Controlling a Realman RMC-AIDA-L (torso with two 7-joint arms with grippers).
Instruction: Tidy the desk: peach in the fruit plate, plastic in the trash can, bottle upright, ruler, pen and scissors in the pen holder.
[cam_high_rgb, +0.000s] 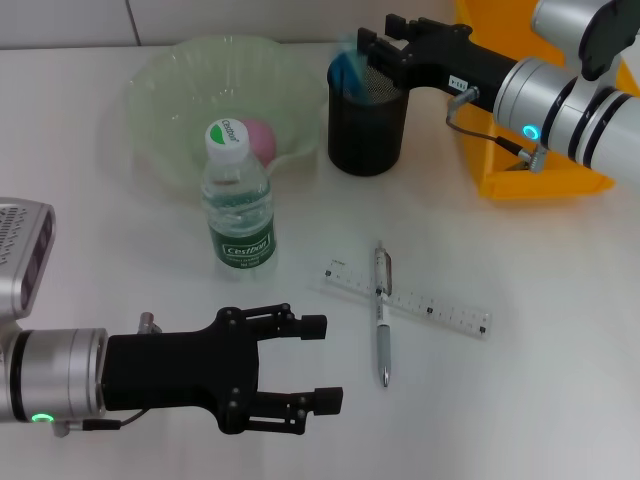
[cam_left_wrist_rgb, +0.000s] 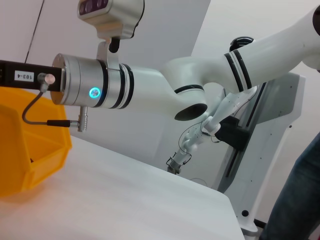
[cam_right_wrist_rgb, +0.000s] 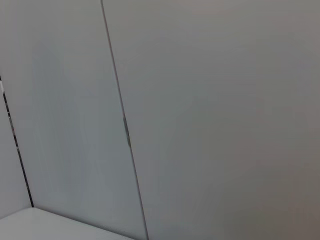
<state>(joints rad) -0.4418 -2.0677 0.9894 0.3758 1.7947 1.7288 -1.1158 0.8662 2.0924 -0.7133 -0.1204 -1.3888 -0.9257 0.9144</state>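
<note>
The pen holder (cam_high_rgb: 367, 120), a black mesh cup at upper centre of the head view, has the right gripper (cam_high_rgb: 368, 47) at its rim with something blue, likely the scissors (cam_high_rgb: 350, 72), at the fingers; whether they pinch it cannot be told. Releasing well means letting go only once the blades point down inside. The left gripper (cam_high_rgb: 315, 362) waits spread at lower left, near the pen (cam_high_rgb: 381, 310) and ruler (cam_high_rgb: 407, 299).
</note>
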